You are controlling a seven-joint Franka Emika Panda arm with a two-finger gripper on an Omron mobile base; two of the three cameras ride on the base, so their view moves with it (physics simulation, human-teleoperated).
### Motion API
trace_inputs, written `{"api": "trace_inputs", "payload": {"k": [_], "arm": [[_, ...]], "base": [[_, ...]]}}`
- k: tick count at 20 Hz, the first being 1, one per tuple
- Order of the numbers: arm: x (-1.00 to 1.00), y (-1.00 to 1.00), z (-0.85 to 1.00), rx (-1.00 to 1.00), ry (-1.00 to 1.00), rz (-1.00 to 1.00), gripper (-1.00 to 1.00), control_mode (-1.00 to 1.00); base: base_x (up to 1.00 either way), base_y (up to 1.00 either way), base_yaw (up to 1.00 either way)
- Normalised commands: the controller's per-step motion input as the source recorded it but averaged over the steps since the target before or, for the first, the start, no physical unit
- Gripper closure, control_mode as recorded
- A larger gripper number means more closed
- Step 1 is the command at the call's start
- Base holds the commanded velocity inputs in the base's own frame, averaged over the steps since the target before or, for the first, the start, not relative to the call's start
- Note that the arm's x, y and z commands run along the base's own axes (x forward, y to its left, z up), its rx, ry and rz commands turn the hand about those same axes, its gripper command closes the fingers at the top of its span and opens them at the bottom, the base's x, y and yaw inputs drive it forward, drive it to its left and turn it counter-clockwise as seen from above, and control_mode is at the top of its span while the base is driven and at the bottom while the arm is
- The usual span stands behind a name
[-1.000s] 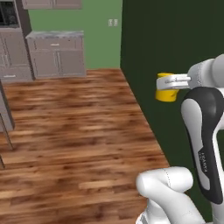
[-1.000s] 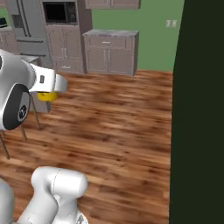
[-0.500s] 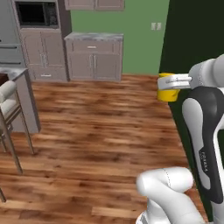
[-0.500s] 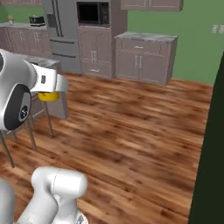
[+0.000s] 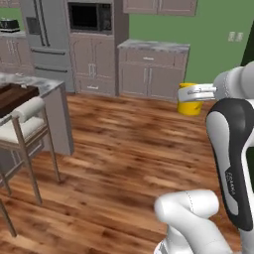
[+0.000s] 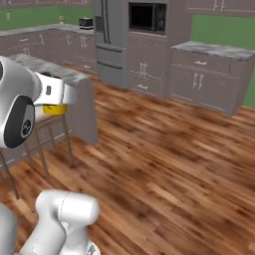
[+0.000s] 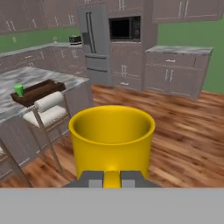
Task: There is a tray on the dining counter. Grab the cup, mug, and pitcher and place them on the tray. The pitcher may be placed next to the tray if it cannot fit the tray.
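Observation:
My gripper (image 5: 197, 92) is shut on the yellow mug (image 5: 189, 104), held upright in the air over the wooden floor. In the hand view the mug (image 7: 112, 140) fills the centre, with the gripper (image 7: 112, 178) clamped on its handle. From the right base view the mug (image 6: 55, 109) peeks out under the hand. The dark brown tray (image 7: 39, 92) lies on the marble dining counter (image 7: 26, 76), far ahead to the left. The green cup (image 7: 19, 90) stands at the tray's left end. The tray (image 5: 15, 94) and counter (image 5: 47, 84) sit at the left edge. The pitcher is out of view.
Bar stools with white cushions (image 5: 20, 124) (image 7: 48, 109) stand against the counter's near side. A steel fridge (image 5: 42, 39), a built-in microwave (image 5: 89, 17) and grey cabinets (image 5: 151, 69) line the far wall. Open wooden floor (image 5: 124, 149) lies between me and the counter.
The whole picture has swept sideways, so the base has turned. The dark wall has left the view and the counter, stools and fridge have come in. The mug stays in the shut gripper.

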Motion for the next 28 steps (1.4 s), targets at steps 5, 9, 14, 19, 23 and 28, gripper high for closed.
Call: {"api": "trace_inputs", "payload": {"k": [5, 9, 14, 19, 23, 28], "arm": [[0.0, 0.0, 0.0, 0.0, 0.0, 0.0, 1.0, 1.0], [0.0, 0.0, 0.0, 0.0, 0.0, 0.0, 1.0, 1.0], [0.0, 0.0, 0.0, 0.0, 0.0, 0.0, 1.0, 1.0], [0.0, 0.0, 0.0, 0.0, 0.0, 0.0, 1.0, 1.0], [0.0, 0.0, 0.0, 0.0, 0.0, 0.0, 1.0, 1.0], [0.0, 0.0, 0.0, 0.0, 0.0, 0.0, 1.0, 1.0]], "base": [[1.0, -0.29, 0.37], [1.0, -0.2, 0.38], [1.0, -0.09, 0.36], [1.0, -0.03, 0.4], [0.94, -0.2, 0.42], [0.89, -0.22, 0.41]]}}
